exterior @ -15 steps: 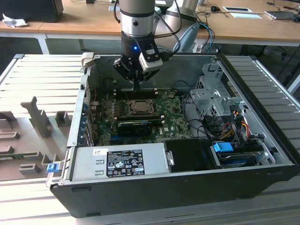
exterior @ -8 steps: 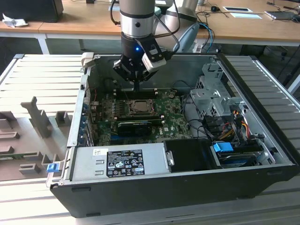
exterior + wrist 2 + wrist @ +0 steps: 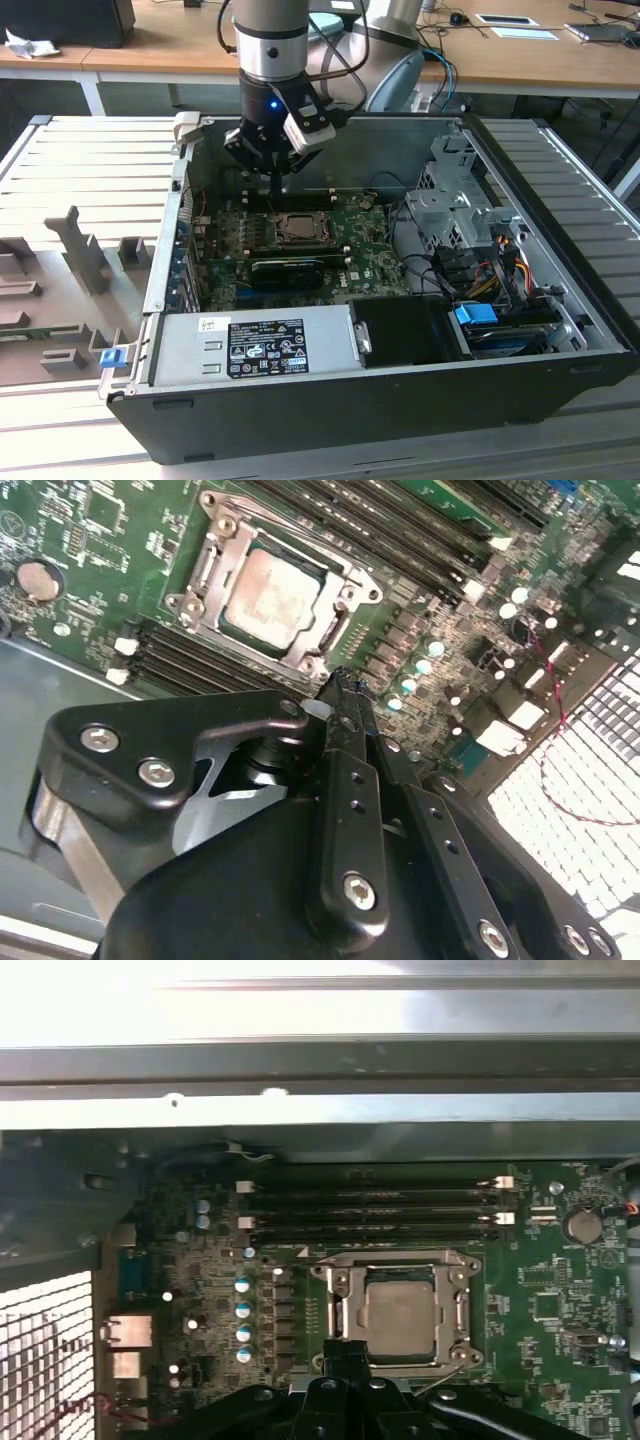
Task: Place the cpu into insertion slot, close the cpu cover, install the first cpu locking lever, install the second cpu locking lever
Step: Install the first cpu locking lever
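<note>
Right now my fingertips (image 3: pixel 340 710) are pressed together into one narrow point with nothing pinched between them. My gripper (image 3: pixel 342 685) hangs just above the green motherboard (image 3: pixel 560 1340), beside one edge of the socket and, as far as I can judge, not touching it.

Just beyond that point lies the cpu (image 3: pixel 268 592), flat in the insertion slot (image 3: pixel 280 232), its pale lid showing through the square window of the cpu cover (image 3: pixel 205 568). The cover lies down around the chip, so placing and closing look done.

I judge the chip light, stiff and thin, with delicate contacts underneath; it should only be taken by two opposite edges, and those edges now sit under the frame. The cover itself looks like thin, rigid metal on a hinge, best pushed on its flat border and never on the chip.

On the far side of the socket run the long memory slots (image 3: pixel 370 1210), and past them the wall of the computer case (image 3: pixel 400 140).

My own fingers hide part of the socket's near edge in one wrist view. I cannot tell whether either locking lever is latched; the thin wire parts there are too hard to make out.
</note>
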Robot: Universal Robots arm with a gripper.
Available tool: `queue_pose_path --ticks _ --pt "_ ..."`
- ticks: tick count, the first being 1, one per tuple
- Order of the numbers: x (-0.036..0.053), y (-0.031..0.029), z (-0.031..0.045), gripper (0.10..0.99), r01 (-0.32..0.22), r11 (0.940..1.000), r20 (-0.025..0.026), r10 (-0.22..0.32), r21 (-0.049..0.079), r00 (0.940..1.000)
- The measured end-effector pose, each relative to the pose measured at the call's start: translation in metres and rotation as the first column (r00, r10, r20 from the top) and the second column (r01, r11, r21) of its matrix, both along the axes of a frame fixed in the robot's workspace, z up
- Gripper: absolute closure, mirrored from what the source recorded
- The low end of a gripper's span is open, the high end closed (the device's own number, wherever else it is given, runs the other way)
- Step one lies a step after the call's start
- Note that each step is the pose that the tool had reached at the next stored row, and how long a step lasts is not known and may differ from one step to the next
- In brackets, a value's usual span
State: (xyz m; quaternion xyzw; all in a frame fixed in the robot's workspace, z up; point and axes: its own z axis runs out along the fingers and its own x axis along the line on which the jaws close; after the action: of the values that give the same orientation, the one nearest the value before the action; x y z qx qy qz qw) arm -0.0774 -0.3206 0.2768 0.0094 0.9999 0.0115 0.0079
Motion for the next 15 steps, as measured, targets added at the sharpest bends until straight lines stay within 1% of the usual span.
queue_pose_path --ticks 6,8,12,14,15 --pt "-0.0119 0.0 -0.0001 0.98 0.0 1.0 0.0 0.0 0.0 1.0" --pt "-0.0144 0.0 -0.0001 0.98 0.0 1.0 0.0 0.0 0.0 1.0" --pt "-0.0255 0.0 -0.0002 0.98 0.0 1.0 -0.0001 0.0 0.0 1.0" --pt "-0.0287 0.0 -0.0003 0.98 0.0 1.0 -0.0001 0.0 0.0 1.0" --pt "-0.0318 0.0 -0.0004 0.98 0.0 1.0 0.0 0.0 0.0 1.0"
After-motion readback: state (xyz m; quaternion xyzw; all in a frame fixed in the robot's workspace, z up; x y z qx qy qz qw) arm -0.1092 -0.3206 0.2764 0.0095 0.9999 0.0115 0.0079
